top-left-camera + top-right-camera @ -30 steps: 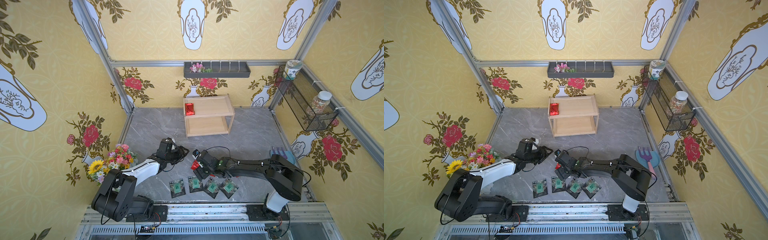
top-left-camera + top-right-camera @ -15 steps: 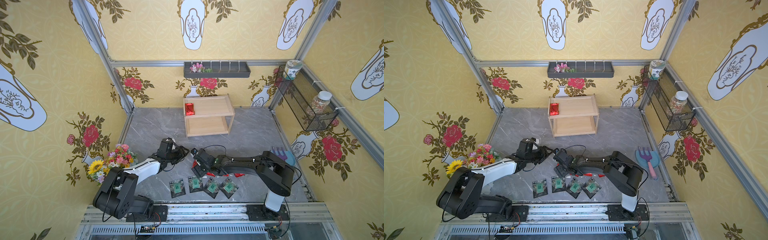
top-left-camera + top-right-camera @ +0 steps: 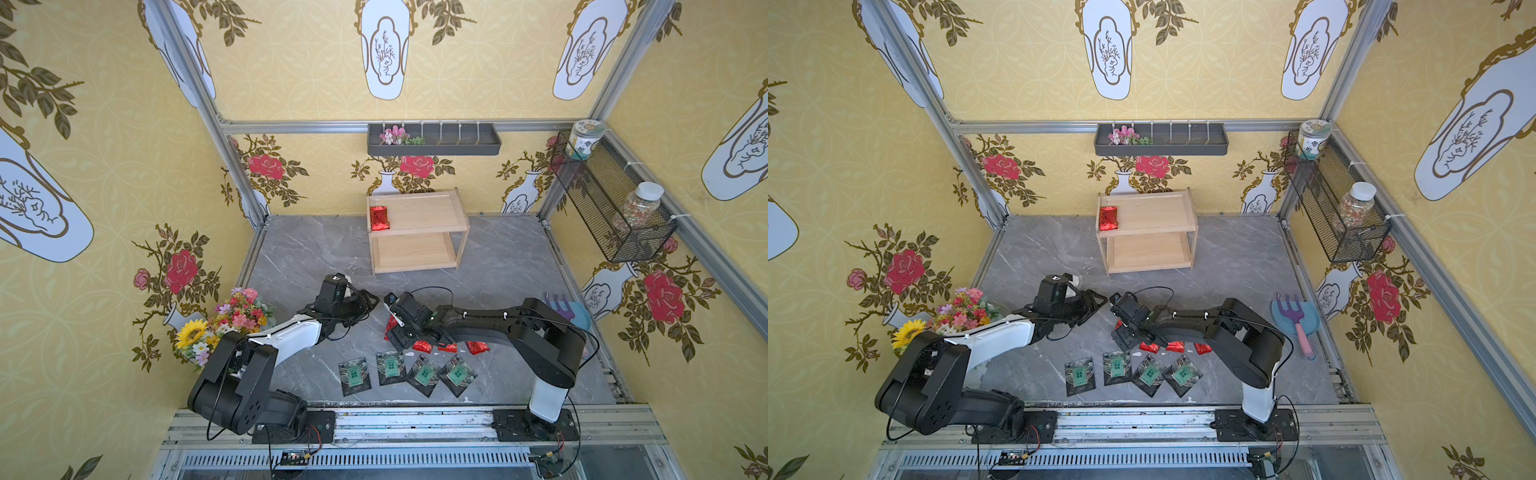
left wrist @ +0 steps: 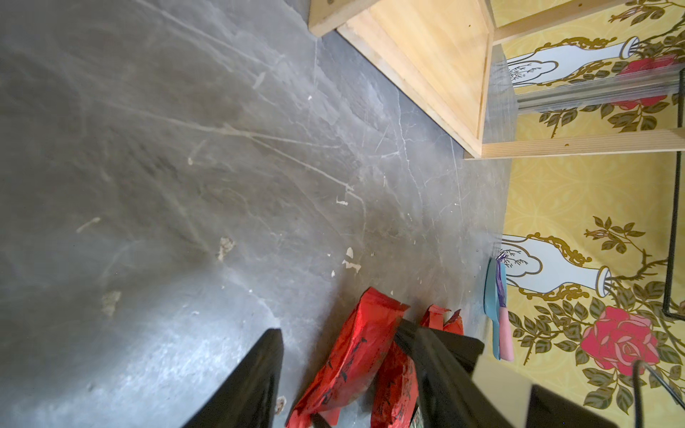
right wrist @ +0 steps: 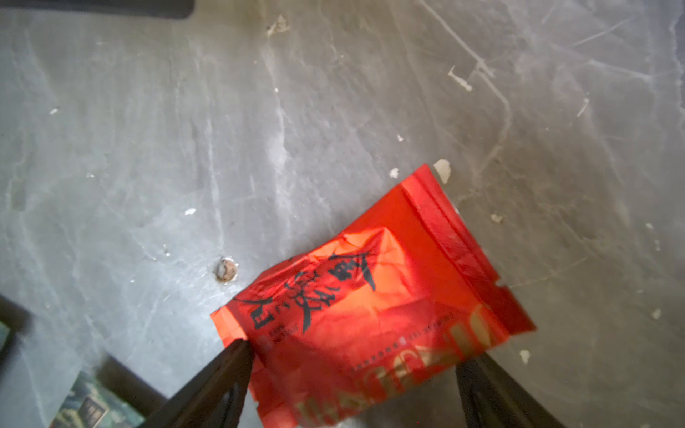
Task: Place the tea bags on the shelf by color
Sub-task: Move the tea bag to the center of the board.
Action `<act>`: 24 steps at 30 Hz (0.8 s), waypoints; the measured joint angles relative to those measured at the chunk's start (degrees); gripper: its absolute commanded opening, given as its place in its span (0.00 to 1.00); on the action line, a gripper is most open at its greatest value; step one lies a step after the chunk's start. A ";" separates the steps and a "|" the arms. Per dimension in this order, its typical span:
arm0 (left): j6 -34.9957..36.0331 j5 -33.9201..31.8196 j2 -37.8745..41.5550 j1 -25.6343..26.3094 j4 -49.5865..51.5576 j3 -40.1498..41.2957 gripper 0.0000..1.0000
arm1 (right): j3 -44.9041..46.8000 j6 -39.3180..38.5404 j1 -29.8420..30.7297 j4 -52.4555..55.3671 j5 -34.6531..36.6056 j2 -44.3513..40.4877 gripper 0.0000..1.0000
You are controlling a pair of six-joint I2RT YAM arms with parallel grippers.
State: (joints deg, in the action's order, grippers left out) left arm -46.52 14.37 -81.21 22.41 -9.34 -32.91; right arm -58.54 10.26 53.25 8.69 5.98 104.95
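Right hand (image 5: 356, 357) sat low over a red sachet (image 5: 370, 289) on the tabletop (image 3: 498, 257), jaws spread wide with one finger on either side of it. No clamp yet. The left wrist view made the sachet look tilted up, but I couldn't tell if it was off the surface. Left hand (image 3: 368, 301) hovered just beside it, part open, empty.

Shelf (image 3: 419, 230) stood well apart, at the back wall. Shelved sachet (image 3: 379, 218) lay at the left end of the top tier; lower tier bare. Three spare reds (image 3: 477, 347) poked out from under the right arm. Four green packets (image 3: 390, 368) lay in a row near the front edge.

My read: the step was the grasp of the second red, early in the task. The next move called for closing on the foil without it squirting out, since it looked slick and crinkled. Then a lift clear of the left hand, a long reach to the top tier, and a release beside the shelved sachet. Greens probably belonged on the lower tier.
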 measured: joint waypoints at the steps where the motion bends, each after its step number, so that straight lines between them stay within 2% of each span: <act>1: 0.02 0.00 -0.04 0.00 0.00 0.00 0.62 | -0.04 -0.02 -0.42 -0.02 0.00 0.00 0.87; 12: 0.04 0.22 -0.66 0.00 -0.02 0.00 0.62 | -2.29 -0.48 -4.79 -1.81 -3.76 1.86 0.79; 24: 0.22 0.00 0.35 -0.09 -0.20 0.74 0.62 | -6.71 0.22 -8.37 -5.53 -12.57 5.86 0.76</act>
State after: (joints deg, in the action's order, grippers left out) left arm -46.30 14.37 -80.86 22.33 -9.54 -32.16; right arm -65.25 10.48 44.88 3.16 -6.59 110.80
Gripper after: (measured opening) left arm 0.619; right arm 0.759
